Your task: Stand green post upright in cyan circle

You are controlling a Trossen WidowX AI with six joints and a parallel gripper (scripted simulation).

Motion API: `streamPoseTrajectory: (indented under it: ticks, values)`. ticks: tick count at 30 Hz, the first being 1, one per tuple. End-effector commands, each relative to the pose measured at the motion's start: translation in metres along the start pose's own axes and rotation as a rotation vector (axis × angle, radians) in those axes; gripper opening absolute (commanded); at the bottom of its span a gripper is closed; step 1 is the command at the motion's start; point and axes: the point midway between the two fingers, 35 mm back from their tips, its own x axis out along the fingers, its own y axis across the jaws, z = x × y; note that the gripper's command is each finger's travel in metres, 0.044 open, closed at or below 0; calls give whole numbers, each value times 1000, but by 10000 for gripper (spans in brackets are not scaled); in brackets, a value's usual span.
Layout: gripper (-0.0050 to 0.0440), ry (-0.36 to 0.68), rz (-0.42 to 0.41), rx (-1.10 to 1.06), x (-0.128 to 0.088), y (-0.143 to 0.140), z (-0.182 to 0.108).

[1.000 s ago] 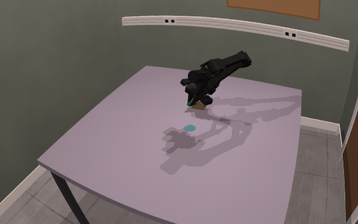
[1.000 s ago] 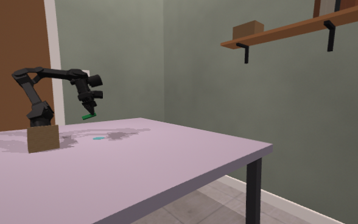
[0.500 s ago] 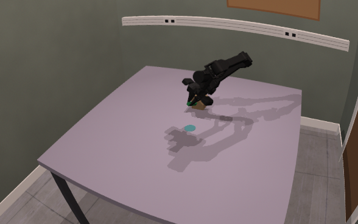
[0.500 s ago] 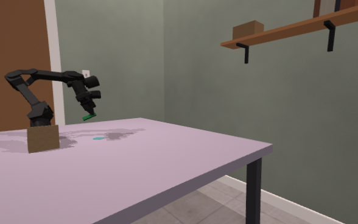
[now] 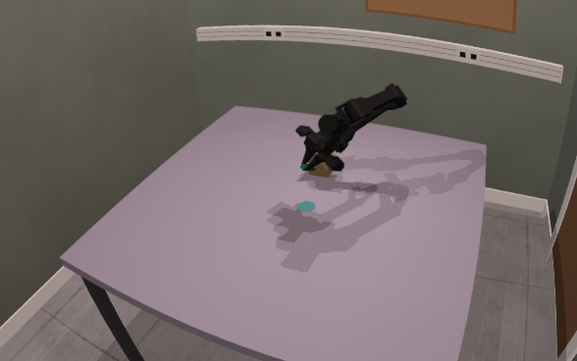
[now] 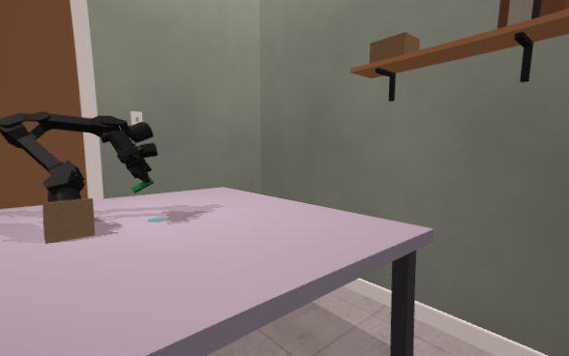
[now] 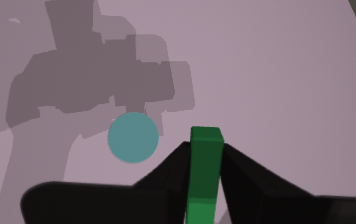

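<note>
My gripper (image 6: 141, 180) is shut on the green post (image 6: 142, 186) and holds it in the air above the table, tilted and close to lying flat. In the wrist view the post (image 7: 205, 170) sticks out between the two dark fingers. The cyan circle (image 7: 133, 137) lies flat on the table, left of the post's far end in that view. In the top view the circle (image 5: 306, 206) is in front of the gripper (image 5: 308, 166), and in the exterior view it (image 6: 156, 220) lies below and slightly right of the post.
A brown box (image 6: 69, 220) stands on the table near the arm's base; it shows just behind the gripper in the top view (image 5: 323, 169). The arm's shadows fall across the table around the circle.
</note>
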Motion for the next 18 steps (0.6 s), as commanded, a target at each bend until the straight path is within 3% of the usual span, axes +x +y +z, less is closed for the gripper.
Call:
streamPoseTrajectory:
  ticks: [1, 18]
  values:
    - [22, -28, -12, 4, 0, -1, -2]
    - [22, -148, -29, 30, 0, -1, -2]
